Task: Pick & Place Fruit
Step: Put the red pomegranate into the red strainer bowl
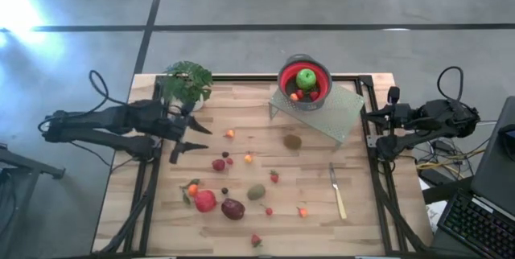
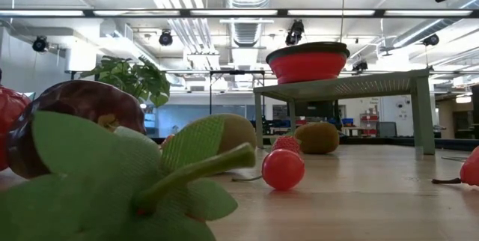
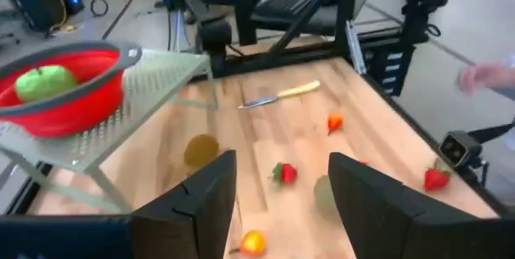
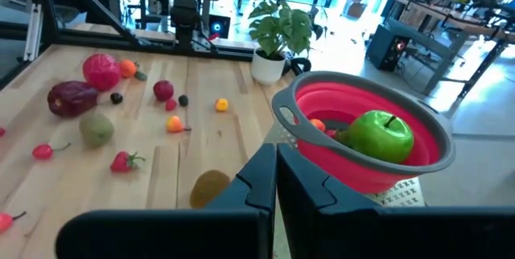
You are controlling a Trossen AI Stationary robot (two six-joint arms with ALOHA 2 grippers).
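Red apple (image 1: pixel 204 201) near table's front edge; my left gripper (image 1: pixel 193 137) spread, empty, over table's left side; small orange fruit (image 1: pixel 230 133) just right of claw. Right gripper (image 1: pixel 376 127) clenched, parked at right edge.

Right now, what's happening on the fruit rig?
Fruit sorting is partway done. The green apple already sits in the red colander on the rack; most fruit is still scattered on the table. The left gripper hovers near the potted plant, fingers apart and empty. The right gripper waits shut at the table's edge.
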